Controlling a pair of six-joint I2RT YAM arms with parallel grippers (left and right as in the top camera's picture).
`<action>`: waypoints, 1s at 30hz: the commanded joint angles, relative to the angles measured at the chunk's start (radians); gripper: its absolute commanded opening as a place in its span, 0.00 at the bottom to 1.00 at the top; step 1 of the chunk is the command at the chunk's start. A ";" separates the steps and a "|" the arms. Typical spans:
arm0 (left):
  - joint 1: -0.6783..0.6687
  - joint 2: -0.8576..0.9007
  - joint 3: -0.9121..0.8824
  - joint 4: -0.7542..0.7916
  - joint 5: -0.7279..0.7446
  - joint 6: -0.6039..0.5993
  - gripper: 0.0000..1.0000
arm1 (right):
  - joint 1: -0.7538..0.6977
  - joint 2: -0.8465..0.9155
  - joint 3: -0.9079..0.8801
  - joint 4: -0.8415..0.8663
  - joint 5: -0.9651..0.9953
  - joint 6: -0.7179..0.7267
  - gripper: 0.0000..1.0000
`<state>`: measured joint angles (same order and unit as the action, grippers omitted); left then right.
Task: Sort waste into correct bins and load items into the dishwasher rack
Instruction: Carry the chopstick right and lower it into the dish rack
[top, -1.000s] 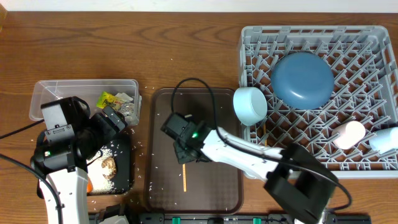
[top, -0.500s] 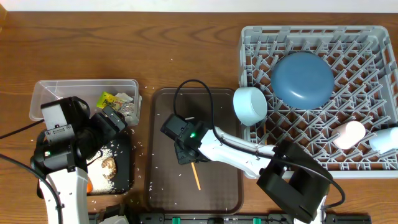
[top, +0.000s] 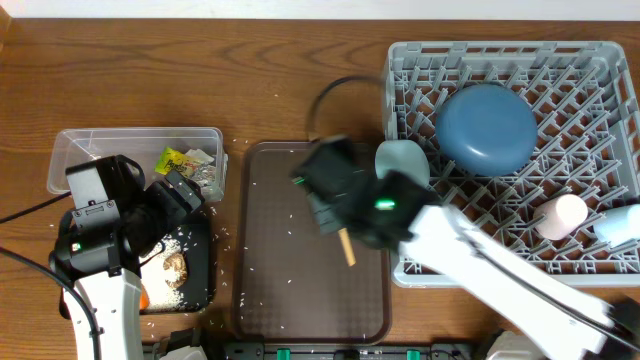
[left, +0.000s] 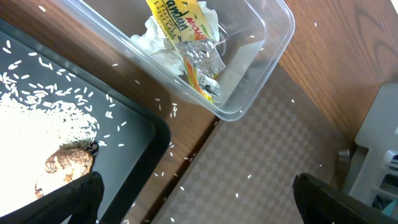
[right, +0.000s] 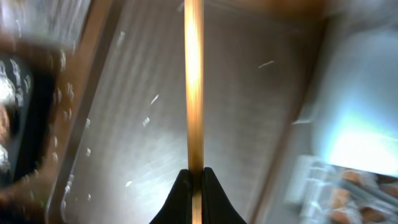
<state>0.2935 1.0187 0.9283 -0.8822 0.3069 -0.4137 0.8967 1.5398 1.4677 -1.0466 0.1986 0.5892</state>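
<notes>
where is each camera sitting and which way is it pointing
Overhead: fixed above the table, facing straight down on dishwasher rack, serving tray and clear tub; both arms show.
Left wrist: on the left arm, facing down at wrapper in the tub and black tray; the left pincer, open, shows fingers at the bottom corners.
Right wrist: on the right arm, blurred, facing along the chopstick toward the serving tray; right pincer grips it.
Shared: overhead and left wrist both show the wrapper; overhead and right wrist the chopstick.
</notes>
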 joint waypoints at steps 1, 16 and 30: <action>0.005 -0.007 0.023 0.000 -0.013 0.017 0.98 | -0.119 -0.076 0.000 -0.061 0.081 -0.023 0.01; 0.005 -0.007 0.023 0.000 -0.013 0.017 0.98 | -0.524 -0.022 -0.143 -0.116 0.010 -0.260 0.01; 0.005 -0.007 0.023 0.000 -0.013 0.017 0.98 | -0.549 0.068 -0.162 -0.020 -0.076 -0.347 0.53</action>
<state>0.2939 1.0187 0.9283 -0.8818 0.3069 -0.4137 0.3603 1.6203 1.2873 -1.0672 0.1761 0.2657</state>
